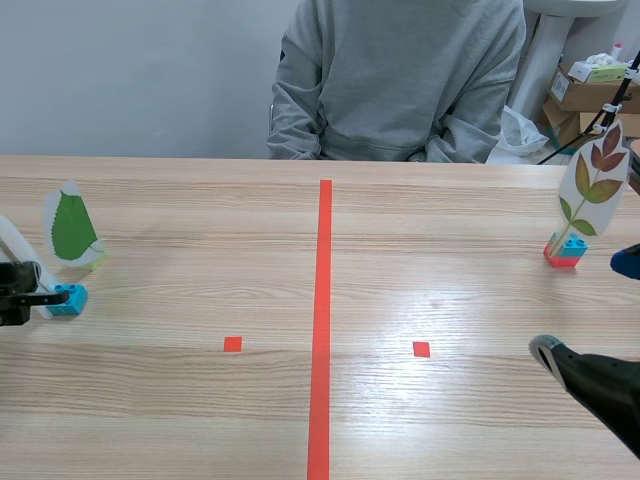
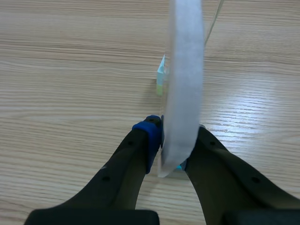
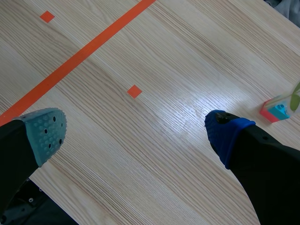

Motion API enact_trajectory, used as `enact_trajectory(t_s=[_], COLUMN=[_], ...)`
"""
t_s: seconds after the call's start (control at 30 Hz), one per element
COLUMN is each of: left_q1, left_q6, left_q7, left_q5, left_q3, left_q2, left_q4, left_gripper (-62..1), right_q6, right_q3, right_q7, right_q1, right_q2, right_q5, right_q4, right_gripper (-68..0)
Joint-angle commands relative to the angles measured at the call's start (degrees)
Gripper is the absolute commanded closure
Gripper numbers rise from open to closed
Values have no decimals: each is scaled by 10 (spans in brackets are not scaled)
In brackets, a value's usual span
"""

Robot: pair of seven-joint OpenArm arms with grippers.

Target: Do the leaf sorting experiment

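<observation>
My left gripper (image 1: pixel 32 295) (image 2: pixel 174 143) is at the table's far left, shut on a white laminated leaf card (image 1: pixel 18 245) (image 2: pixel 185 79) seen edge-on, which stands in a light blue brick (image 1: pixel 70 298). Just behind it a green leaf card (image 1: pixel 72 227) stands on a pale base (image 2: pixel 161 80). At the far right a card with a brown and green compound leaf (image 1: pixel 598 178) stands in a red and blue brick base (image 1: pixel 565 250) (image 3: pixel 274 111). My right gripper (image 1: pixel 587 307) (image 3: pixel 136 133) is open near the front right, short of that card, with nothing between its fingers.
A person in a grey sweatshirt (image 1: pixel 395 80) sits across the table. An orange-red tape line (image 1: pixel 322 320) runs down the middle, with small square marks (image 1: pixel 232 344) (image 1: pixel 421 349) on each side. Boxes (image 1: pixel 590 95) stand behind the table at the back right.
</observation>
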Motion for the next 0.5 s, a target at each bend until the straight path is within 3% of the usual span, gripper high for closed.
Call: enact_trajectory(t_s=[0.0, 0.2, 0.47], left_q1=[-3, -3, -3], left_q6=[0, 0, 0], left_q7=[-3, -3, -3], left_q5=[0, 0, 0], left_q3=[3, 3, 3], left_q2=[-7, -7, -7], left_q4=[12, 12, 15], left_gripper=[-146, -299, -606], right_q6=[4, 4, 4], right_q3=[3, 3, 3], right_q7=[6, 6, 6], right_q1=[7, 7, 7], right_q2=[3, 3, 3], right_q5=[2, 2, 1], right_q4=[2, 2, 2], right_gripper=[-608, -608, -608])
